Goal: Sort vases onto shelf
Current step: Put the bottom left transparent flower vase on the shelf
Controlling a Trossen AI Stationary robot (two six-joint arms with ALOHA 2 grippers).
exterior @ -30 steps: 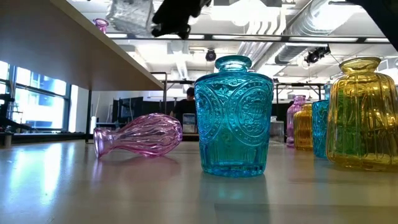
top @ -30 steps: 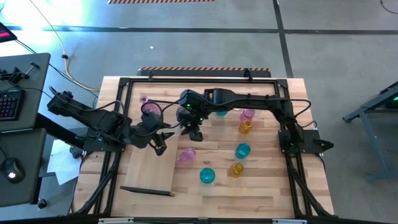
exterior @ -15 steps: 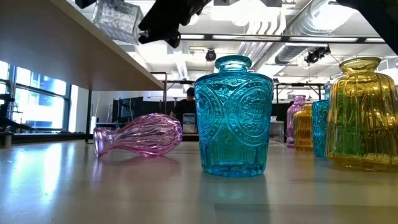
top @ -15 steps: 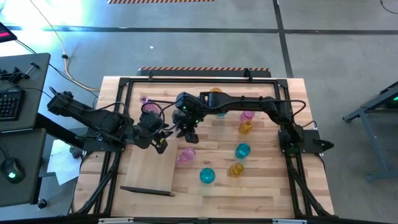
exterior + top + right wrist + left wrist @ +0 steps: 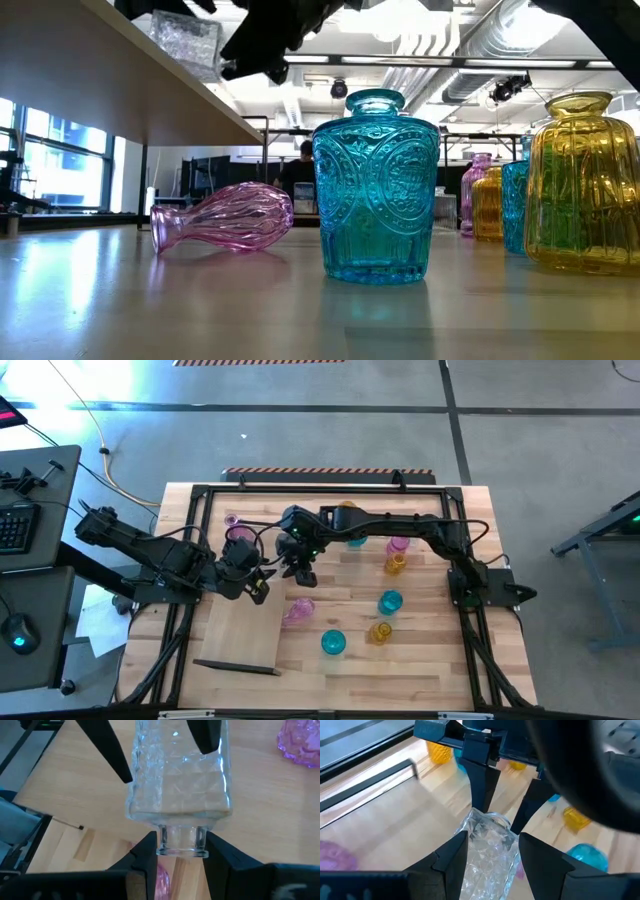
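The butcher-block tabletop [image 5: 430, 660] carries the long pale wooden shelf board [image 5: 240, 635] on its left half, with a thin dark rail at the near end. Both dark arms meet above the shelf's far right edge, the left one reaching in from the left side and the right one stretching across from the right. Between them hangs a clear, faceted, square-bodied glass bottle [image 5: 177, 780], lifted off the board. The right gripper [image 5: 177, 851] pinches the bottle's short round neck, its jaws closed onto it on either side. The left gripper [image 5: 487, 842] has its jaws spread wide around the bottle's body; I cannot tell whether they touch the glass. On the bare wood right of the shelf, a pink ribbed glass vase [image 5: 225, 218] lies on its side, a teal embossed glass jar [image 5: 375, 185] stands upright nearby, and an amber-yellow ribbed jar [image 5: 585, 180] stands further right. Another pink vase [image 5: 241, 536] stands at the shelf's far end.
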